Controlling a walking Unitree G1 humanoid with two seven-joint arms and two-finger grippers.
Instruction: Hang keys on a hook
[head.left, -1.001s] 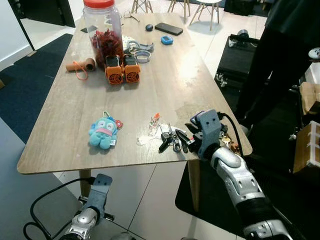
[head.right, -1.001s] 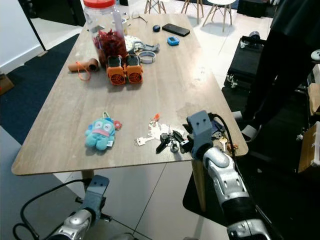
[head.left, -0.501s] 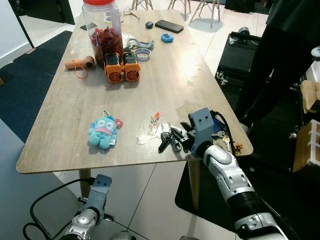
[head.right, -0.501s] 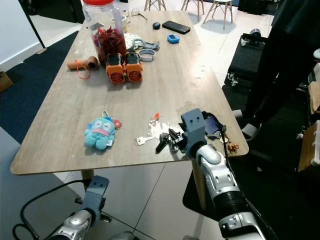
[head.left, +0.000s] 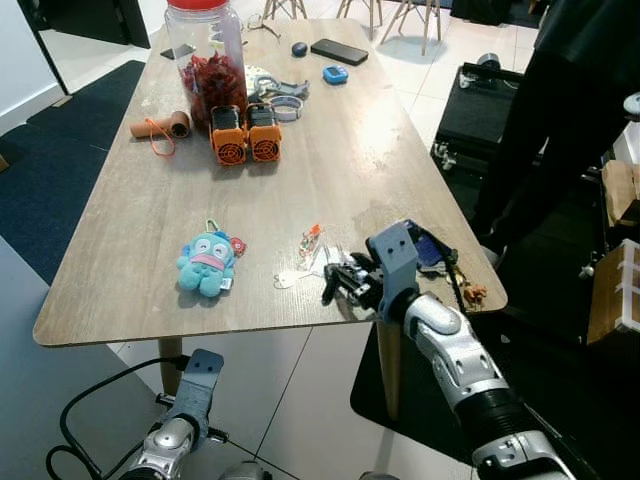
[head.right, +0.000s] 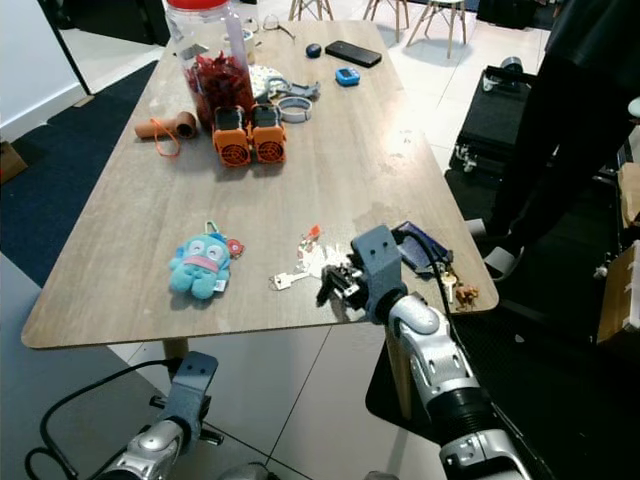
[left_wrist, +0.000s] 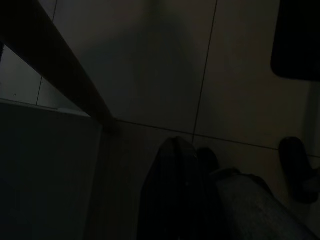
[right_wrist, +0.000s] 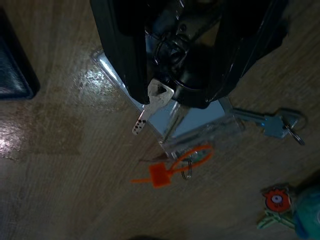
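Observation:
A bunch of keys (head.left: 343, 281) with a black fob is near the table's front right edge. My right gripper (head.left: 336, 286) reaches in from the right and is shut on the bunch. In the right wrist view, the fob and ring sit between the two black fingers (right_wrist: 119, 47), and a silver key (right_wrist: 154, 101) hangs from them just above the wood. A clear tag with a small key (right_wrist: 272, 122) and an orange tie (right_wrist: 165, 172) lie on the table beside the bunch. My left gripper (head.left: 204, 368) hangs idle below the table's front edge.
On the wooden table (head.left: 140, 220) are a blue plush keychain (head.left: 207, 263), two orange devices (head.left: 246, 135), a red-lidded jar (head.left: 205, 55), a phone (head.left: 338, 52) and a dark wallet (head.left: 428, 248). A person in dark clothes (head.left: 560, 120) stands at the right.
My right gripper has slid left along the table's front edge onto the key bunch and closed around it. The left arm has not moved.

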